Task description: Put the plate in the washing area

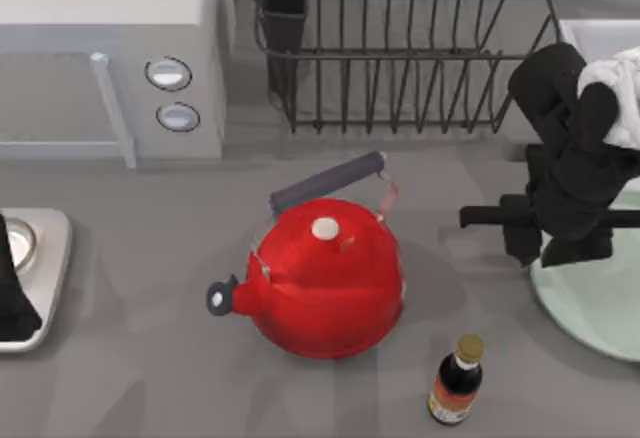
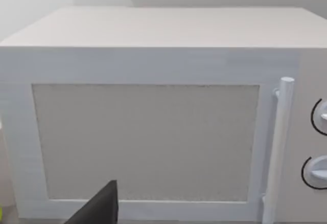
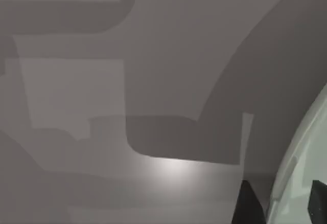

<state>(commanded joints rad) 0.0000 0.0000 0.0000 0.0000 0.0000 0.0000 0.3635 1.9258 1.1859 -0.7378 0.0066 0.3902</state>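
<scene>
My right gripper (image 1: 553, 250) hangs over the left rim of the large, glossy, pale mint-green plate (image 1: 600, 303) at the table's right edge; in the right wrist view its dark fingertips (image 3: 250, 206) straddle the plate's rim (image 3: 299, 183) — parted, not clenched. The white sink basin (image 1: 590, 36) sits behind, beside the black wire dish rack (image 1: 400, 48). My left arm (image 1: 15, 288) idles at far left — its grip I cannot tell.
</scene>
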